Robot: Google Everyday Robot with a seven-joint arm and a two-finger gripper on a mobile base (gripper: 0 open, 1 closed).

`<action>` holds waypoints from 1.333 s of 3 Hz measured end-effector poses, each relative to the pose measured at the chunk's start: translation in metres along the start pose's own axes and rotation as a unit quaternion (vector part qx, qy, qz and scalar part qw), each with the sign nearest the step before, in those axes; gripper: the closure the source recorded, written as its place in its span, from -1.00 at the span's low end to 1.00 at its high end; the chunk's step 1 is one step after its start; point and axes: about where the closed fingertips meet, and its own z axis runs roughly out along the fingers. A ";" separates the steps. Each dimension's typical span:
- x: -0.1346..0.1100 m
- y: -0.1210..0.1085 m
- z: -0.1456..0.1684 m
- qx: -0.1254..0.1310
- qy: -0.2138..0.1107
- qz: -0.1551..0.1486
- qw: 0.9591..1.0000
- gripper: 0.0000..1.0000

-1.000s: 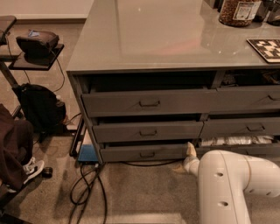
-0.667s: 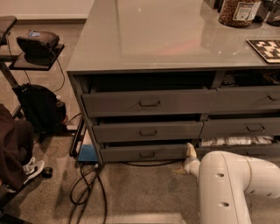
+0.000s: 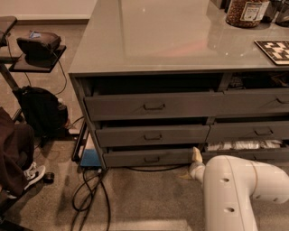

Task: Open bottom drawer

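Your tool (image 3: 197, 156), open, sits at the right end of the bottom drawer (image 3: 131, 159), lowest in the left stack under the counter (image 3: 149, 40), away from its handle (image 3: 151, 159); pull from there and you risk slipping off or racking it.

I count six drawers in the cabinet (image 3: 158, 40): three in the left stack (image 3: 151, 135), the bottom drawer (image 3: 149, 159) among them, and three in the right stack (image 3: 257, 131). On top I see at least two jars and one checkered board (image 3: 273, 49). On the floor are one backpack (image 3: 40, 108) and one shoe (image 3: 34, 173). My one arm (image 3: 239, 189) carries one gripper (image 3: 197, 155), just beside the bottom drawer's right end.
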 end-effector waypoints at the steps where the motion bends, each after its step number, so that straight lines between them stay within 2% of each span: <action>1: -0.010 0.037 0.030 0.006 0.009 -0.050 0.999 -1.00; 2: -0.011 0.059 0.060 -0.001 0.037 -0.152 0.988 -1.00; 3: -0.013 0.051 0.068 0.007 0.053 -0.182 0.982 -1.00; 4: -0.013 0.051 0.068 0.007 0.054 -0.182 0.982 -1.00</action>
